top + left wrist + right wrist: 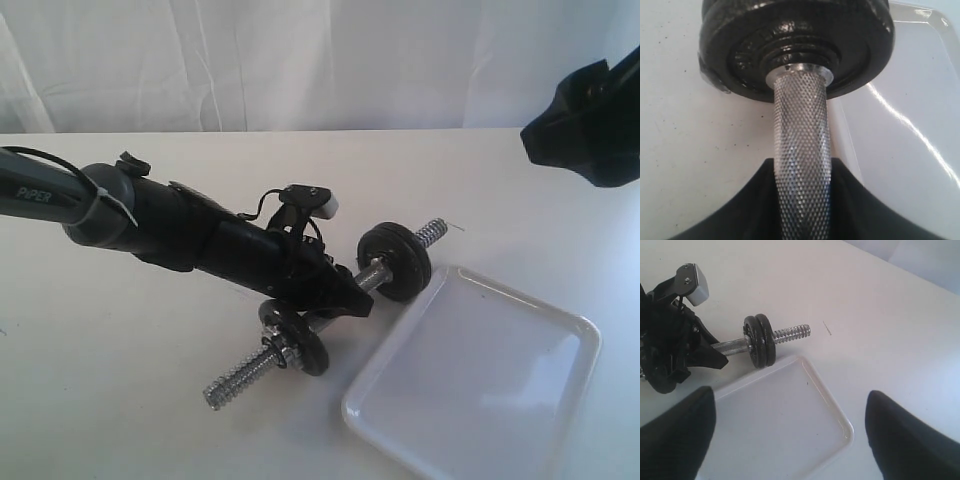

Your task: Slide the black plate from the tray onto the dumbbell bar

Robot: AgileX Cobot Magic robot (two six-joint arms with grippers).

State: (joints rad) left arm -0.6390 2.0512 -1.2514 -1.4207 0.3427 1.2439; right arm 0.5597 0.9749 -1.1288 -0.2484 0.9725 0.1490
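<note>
A matte white table fills the lower two thirds of the exterior view. Across the top of the frame, behind the table's far edge, a white curtain hangs in soft vertical folds. A thin dark mark lies on the tabletop right of centre. Up close, tiny dark specks dot the surface.
</note>
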